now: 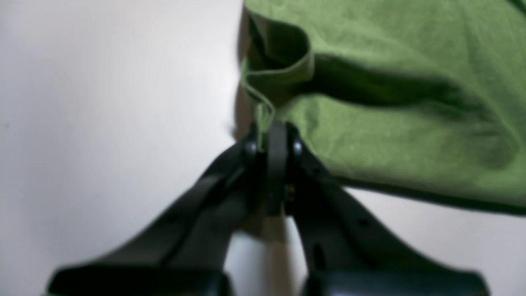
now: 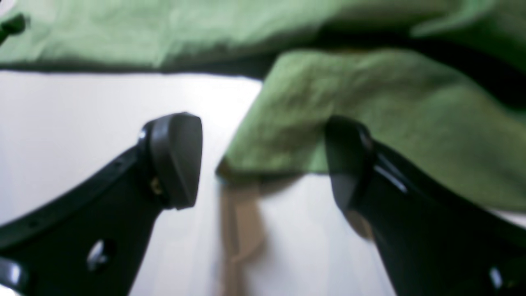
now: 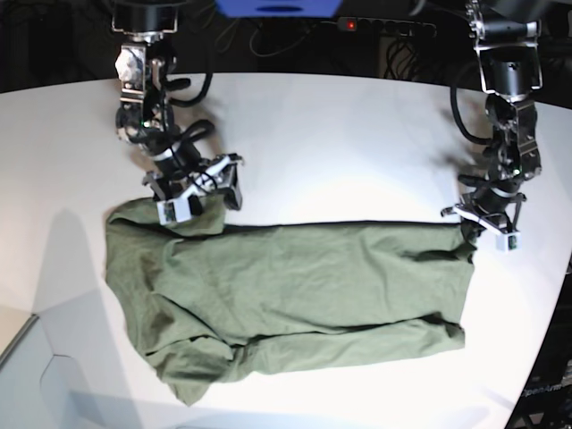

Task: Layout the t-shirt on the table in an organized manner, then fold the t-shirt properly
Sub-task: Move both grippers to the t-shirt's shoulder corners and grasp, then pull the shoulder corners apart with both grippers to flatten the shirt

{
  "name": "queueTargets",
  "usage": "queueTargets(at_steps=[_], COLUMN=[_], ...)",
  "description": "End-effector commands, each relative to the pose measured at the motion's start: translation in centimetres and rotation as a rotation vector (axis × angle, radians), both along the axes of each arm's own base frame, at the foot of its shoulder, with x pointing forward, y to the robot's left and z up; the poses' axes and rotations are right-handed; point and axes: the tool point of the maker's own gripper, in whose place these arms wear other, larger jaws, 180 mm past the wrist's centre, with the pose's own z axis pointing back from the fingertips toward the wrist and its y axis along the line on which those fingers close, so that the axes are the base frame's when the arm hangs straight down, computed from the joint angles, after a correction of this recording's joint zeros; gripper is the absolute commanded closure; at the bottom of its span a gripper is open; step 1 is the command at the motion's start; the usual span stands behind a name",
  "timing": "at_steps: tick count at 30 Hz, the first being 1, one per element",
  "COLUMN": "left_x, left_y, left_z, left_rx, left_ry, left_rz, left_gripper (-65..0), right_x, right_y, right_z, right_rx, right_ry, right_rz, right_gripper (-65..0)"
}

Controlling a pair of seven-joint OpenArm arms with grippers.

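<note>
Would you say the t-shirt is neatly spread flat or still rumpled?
Rumpled: the t-shirt lies stretched across the table, but its lower hem and one end are bunched and doubled over.

Both wrist views blurred; olive-green cotton t-shirt [image 1: 411, 135] cut off by their edges. Base view: right black gripper [image 3: 198, 192] hides shirt's far left corner.

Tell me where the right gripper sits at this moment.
In the base view the right gripper is on the left, over the far left corner of the t-shirt on the table; its wrist view shows the jaws open, cloth edge between them.
</note>
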Motion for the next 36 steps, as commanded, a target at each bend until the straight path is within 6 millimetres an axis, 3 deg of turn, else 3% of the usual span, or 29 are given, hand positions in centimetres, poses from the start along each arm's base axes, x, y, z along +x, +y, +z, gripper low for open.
queueTargets(at_steps=[1, 4, 6, 9, 13, 14, 17, 20, 25, 29, 32, 36], left_x=[-0.7, -0.7, -0.7, -0.7, -0.6, -0.6, -0.4, -0.1, -1.0, -1.6, -2.2, -2.9], left_y=[0.1, 0.1, 0.1, 0.1, 0.0, 0.0, 0.0, -0.7, -0.9, -0.3, 1.3, 2.2], left_z=[-0.9, -0.9, -0.9, -0.9, -0.8, -0.8, -0.2, 1.9, 7.8, 13.1, 16.4, 18.5], left_rx=[0.017, 0.017, 0.017, 0.015, 0.012, 0.012, 0.017, 0.044, 0.104, 0.145, 0.170, 0.194], left_ry=[0.065, 0.065, 0.065, 0.064, 0.062, 0.062, 0.043, -0.014, -0.164, -0.230, -0.274, -0.290], left_rz=[-0.016, -0.016, -0.016, -0.015, -0.015, -0.015, -0.020, -0.054, -0.074, -0.052, 0.009, 0.044], left_gripper=[-0.2, -0.2, -0.2, -0.2, -0.2, -0.2, -0.2, -0.2, -0.2, -0.2, -0.2, -0.2], right_x=[0.0, -0.1, -0.1, -0.2, -1.1, -1.4, -1.9, -1.6, -0.6, -0.3, -0.1, 0.2], right_y=[-0.1, -0.1, 0.0, 0.0, -0.3, -0.8, -1.6, -2.6, -3.4, -4.7, -6.4, -7.9], right_z=[-0.1, -0.2, -0.1, -0.3, -1.0, -1.1, 0.2, 4.1, 12.8, 17.6, 18.8, 19.4], right_rx=[-0.001, -0.001, -0.001, -0.001, -0.005, -0.017, -0.047, -0.097, -0.181, -0.233, -0.252, -0.273], right_ry=[0.004, 0.007, 0.007, 0.013, 0.035, 0.038, -0.001, -0.106, -0.339, -0.467, -0.493, -0.507], right_rz=[0.003, 0.003, 0.004, 0.005, 0.001, 0.000, 0.004, 0.013, 0.032, 0.007, -0.040, -0.079], right_gripper=[-46.8, -45.5, -40.6, -27.3, -2.0, 0.0, 0.0, 0.0, 0.0, 0.0, 0.0, 0.0])
